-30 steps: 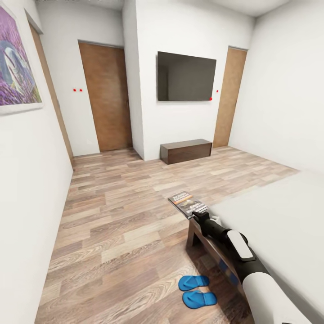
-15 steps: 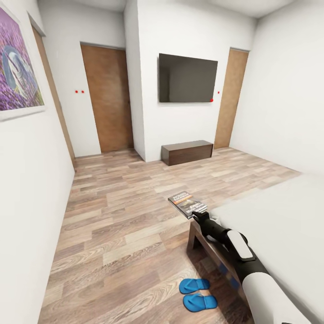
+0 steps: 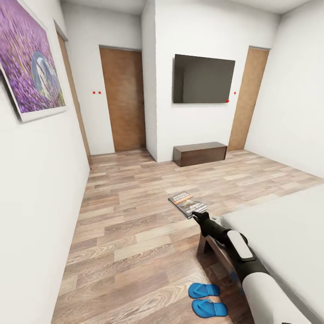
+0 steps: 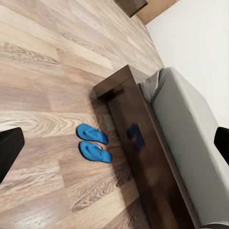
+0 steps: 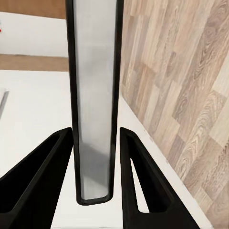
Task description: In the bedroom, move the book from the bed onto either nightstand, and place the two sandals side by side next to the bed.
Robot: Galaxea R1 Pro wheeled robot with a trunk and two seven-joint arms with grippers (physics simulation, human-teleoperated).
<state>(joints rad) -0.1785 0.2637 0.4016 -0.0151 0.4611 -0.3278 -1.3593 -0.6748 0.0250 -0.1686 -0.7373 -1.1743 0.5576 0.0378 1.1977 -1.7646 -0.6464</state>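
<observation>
My right gripper (image 3: 198, 214) is shut on the book (image 3: 187, 204), a dark paperback with an orange-and-white band, held out flat over the wood floor just past the bed's corner. In the right wrist view the book (image 5: 94, 95) stands edge-on between the fingers (image 5: 47, 176). The bed (image 3: 279, 234) lies at the right, grey mattress on a dark frame (image 4: 138, 157). Two blue sandals (image 3: 207, 299) lie side by side on the floor beside the frame; the left wrist view looks down on the sandals (image 4: 94, 143). My left gripper (image 4: 117, 140) is open and holds nothing. The nightstands are out of view.
A white wall with a purple painting (image 3: 29, 67) runs close along the left. Ahead are a wall-mounted TV (image 3: 204, 79), a low dark cabinet (image 3: 200, 154) beneath it, and two brown doors (image 3: 123, 99) (image 3: 249, 99). Wood floor (image 3: 130, 216) stretches between wall and bed.
The whole view has swung left, so the room has slid right and the painting looms larger: the camera moved. The book stays in my right gripper, the sandals lie as before.
</observation>
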